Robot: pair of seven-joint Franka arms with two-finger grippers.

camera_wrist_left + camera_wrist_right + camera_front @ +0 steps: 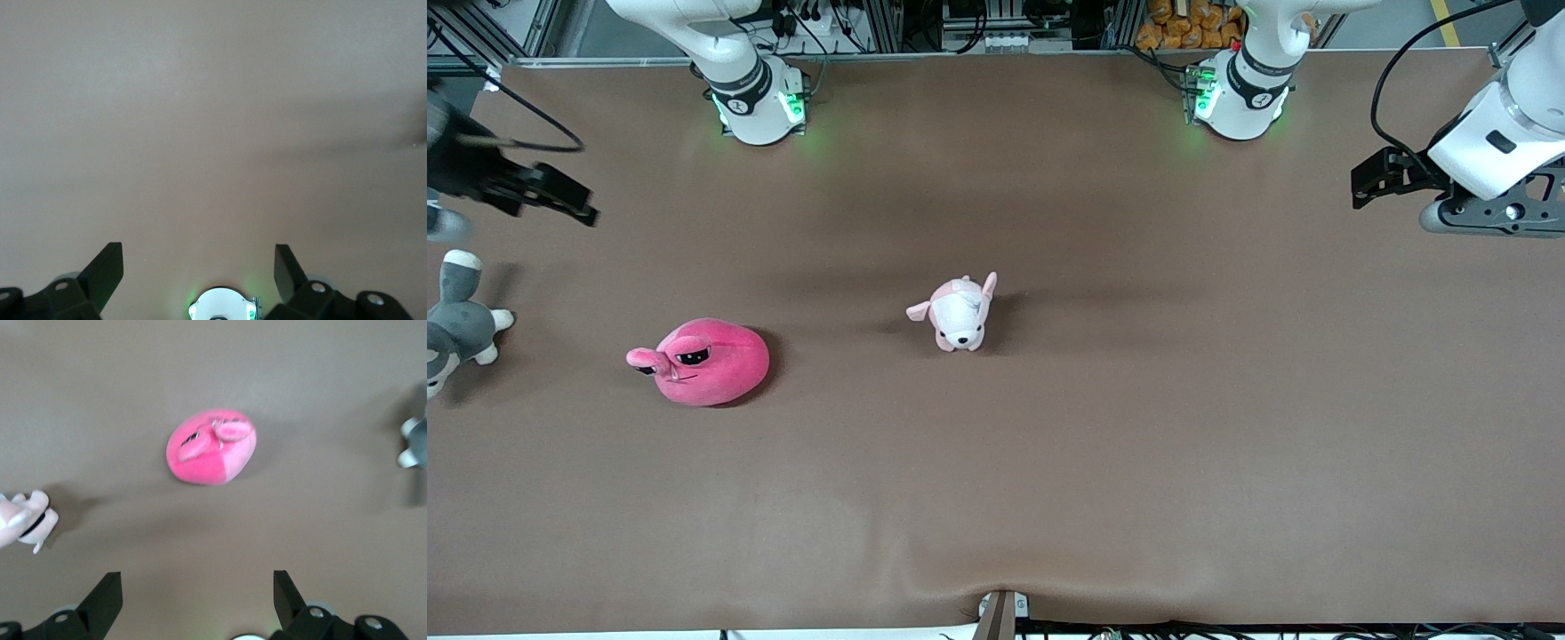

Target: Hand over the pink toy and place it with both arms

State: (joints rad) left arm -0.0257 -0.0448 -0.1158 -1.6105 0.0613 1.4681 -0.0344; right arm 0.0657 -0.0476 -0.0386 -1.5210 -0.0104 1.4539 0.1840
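Two open grippers, neither holding the pink plush toy (703,363).
You see it lying on the table toward the right arm's end; right gripper (197,600) hovers above, left gripper (199,270) waits apart.

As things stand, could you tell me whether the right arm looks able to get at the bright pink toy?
Probably yes. The right tool hangs open in the air toward the right arm's end of the table, and the pink toy lies uncovered there with bare table around it; the grey plush sits apart.
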